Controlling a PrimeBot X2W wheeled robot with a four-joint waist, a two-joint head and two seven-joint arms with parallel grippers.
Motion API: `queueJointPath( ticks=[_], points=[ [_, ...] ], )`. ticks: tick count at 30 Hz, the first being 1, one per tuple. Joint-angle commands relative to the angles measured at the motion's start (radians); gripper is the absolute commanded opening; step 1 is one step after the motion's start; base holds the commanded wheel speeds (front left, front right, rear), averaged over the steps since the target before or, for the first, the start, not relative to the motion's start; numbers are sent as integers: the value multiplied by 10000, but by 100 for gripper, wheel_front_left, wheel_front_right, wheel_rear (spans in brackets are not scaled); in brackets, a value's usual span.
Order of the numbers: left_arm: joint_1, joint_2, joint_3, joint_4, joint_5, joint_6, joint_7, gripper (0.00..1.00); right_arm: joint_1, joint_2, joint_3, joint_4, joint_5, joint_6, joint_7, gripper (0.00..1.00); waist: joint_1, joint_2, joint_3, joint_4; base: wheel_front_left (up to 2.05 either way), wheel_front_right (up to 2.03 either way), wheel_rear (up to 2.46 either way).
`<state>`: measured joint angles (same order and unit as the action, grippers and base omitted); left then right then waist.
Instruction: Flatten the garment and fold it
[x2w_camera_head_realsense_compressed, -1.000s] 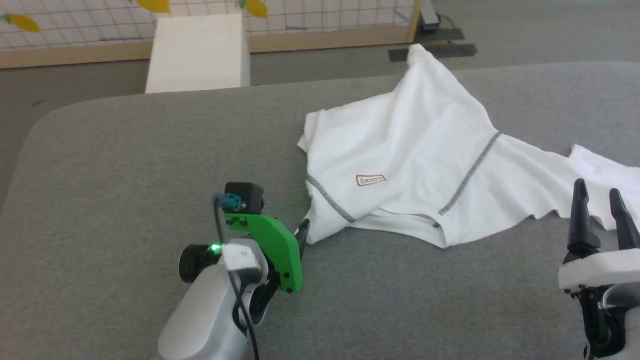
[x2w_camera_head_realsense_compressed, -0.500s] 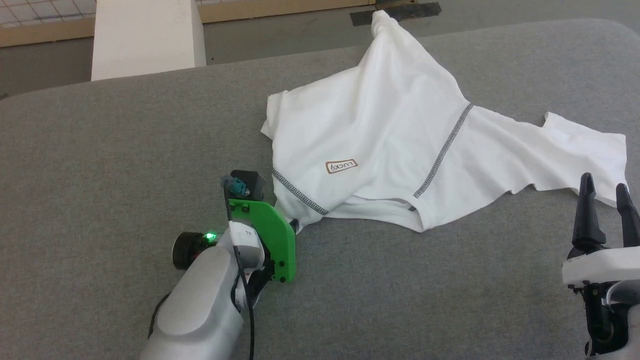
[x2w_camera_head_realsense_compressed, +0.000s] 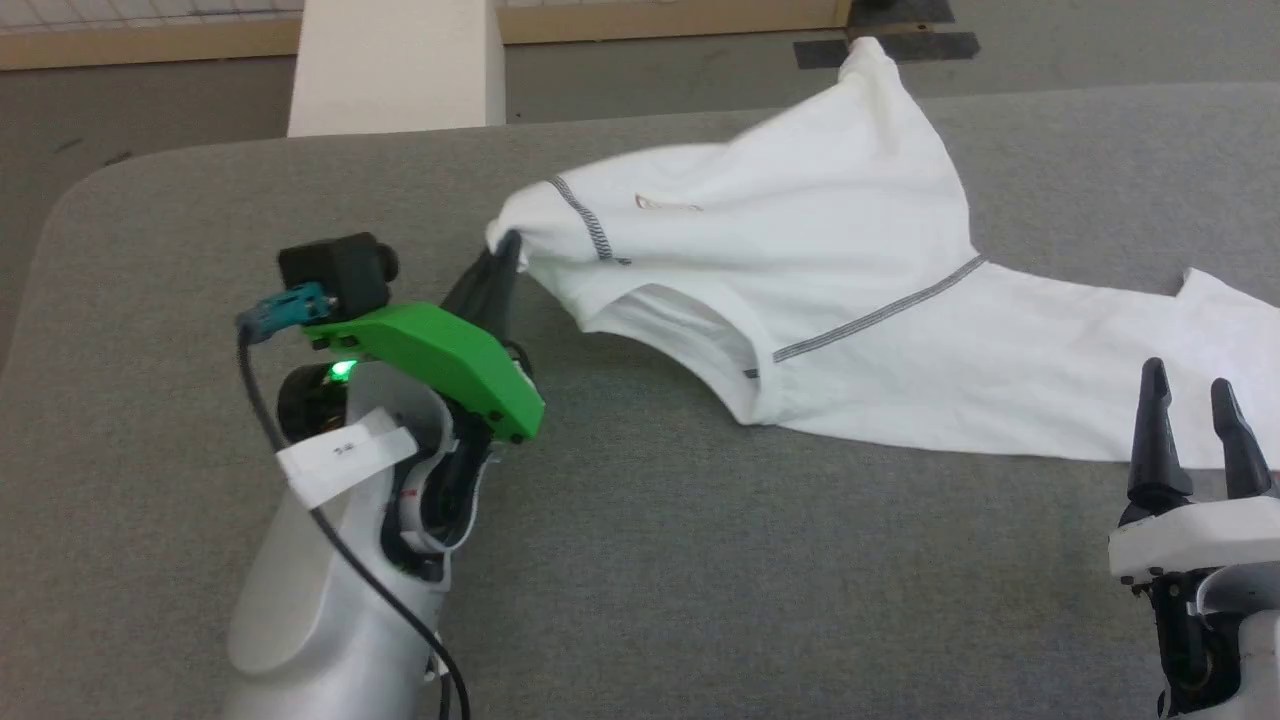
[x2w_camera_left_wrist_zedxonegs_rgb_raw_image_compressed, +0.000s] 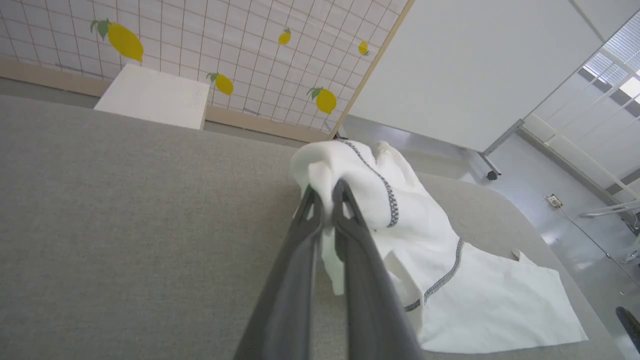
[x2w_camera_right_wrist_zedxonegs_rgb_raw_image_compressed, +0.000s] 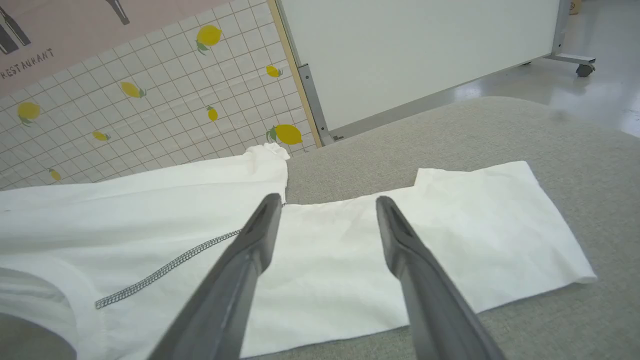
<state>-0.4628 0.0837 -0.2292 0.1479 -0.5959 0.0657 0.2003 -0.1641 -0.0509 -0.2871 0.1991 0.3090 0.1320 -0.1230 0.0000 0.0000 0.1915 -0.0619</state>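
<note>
The left jaws are clenched on a bunched edge of the shirt (x2w_camera_head_realsense_compressed: 820, 240). In the head view their dark fingers (x2w_camera_head_realsense_compressed: 490, 285) rise left of centre and meet the cloth at its upper-left tip, which is lifted off the bench (x2w_camera_head_realsense_compressed: 700, 560). From that tip the shirt runs right across the middle of the frame and lies flat toward the right edge.

The right jaws are released. Their fingers (x2w_camera_head_realsense_compressed: 1155, 430) stand spread at the lower right, the tips at the shirt's lower edge. Whether they touch the cloth I cannot tell.

The left wrist view makes the pinch plain. White cloth is squeezed between the fingers (x2w_camera_left_wrist_zedxonegs_rgb_raw_image_compressed: 300, 250) at the frame's centre, and a strip of it hangs down between them. A line of dark stitching (x2w_camera_left_wrist_zedxonegs_rgb_raw_image_compressed: 387, 200) curves just right of the tips.

The right wrist view shows bare cloth in the gap between the parted fingers (x2w_camera_right_wrist_zedxonegs_rgb_raw_image_compressed: 240, 270), with a flat sleeve (x2w_camera_right_wrist_zedxonegs_rgb_raw_image_compressed: 500, 225) at the right.

The head view shows a small reddish print (x2w_camera_head_realsense_compressed: 665, 205) on the lifted fold and a white box (x2w_camera_head_realsense_compressed: 400, 65) at the upper left, beyond the bench.
</note>
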Motion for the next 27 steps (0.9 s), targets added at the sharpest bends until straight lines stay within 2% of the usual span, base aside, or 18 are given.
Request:
queueJointPath(
  ticks=[1,5,9,13,14,15,16,21,25,27],
  points=[
    [439,180,181,-426,-67,211,34,0,-49,6,46,48,28,-13,7,100,0,0,-384,663,0,0,0],
    [1713,454,530,-1526,-45,991,429,0,-1,7,106,125,23,-13,50,100,0,0,-575,1164,0,0,0],
    [3364,589,837,-1830,-3,1849,768,0,4,7,211,173,25,-13,128,100,0,0,-671,1475,0,0,0],
    [4595,359,934,-1631,-496,2153,1124,0,53,7,212,199,39,-13,171,100,0,0,-693,1697,0,0,0],
    [4814,291,904,-1556,-670,2154,1261,16,71,7,206,210,40,-13,184,100,0,0,-693,1745,0,0,0],
    [4951,278,847,-1479,-758,2134,1405,42,86,7,197,216,38,-13,190,100,0,0,-689,1783,0,0,0],
    [5048,249,835,-1424,-916,2093,1539,100,105,7,185,221,33,-13,202,100,0,0,-682,1831,0,0,0],
    [5039,314,1366,-1983,-1183,2044,1128,100,206,7,238,224,-232,-13,396,100,0,0,-744,1969,0,0,0],
    [4711,736,2125,-2610,-625,1758,-564,100,271,7,534,206,-1233,-13,1536,100,0,0,-789,1976,0,0,0],
    [4611,1025,2182,-2720,-39,1423,-1610,100,242,7,814,214,-1793,-13,2612,100,0,0,-788,1922,0,0,0]
  ],
)
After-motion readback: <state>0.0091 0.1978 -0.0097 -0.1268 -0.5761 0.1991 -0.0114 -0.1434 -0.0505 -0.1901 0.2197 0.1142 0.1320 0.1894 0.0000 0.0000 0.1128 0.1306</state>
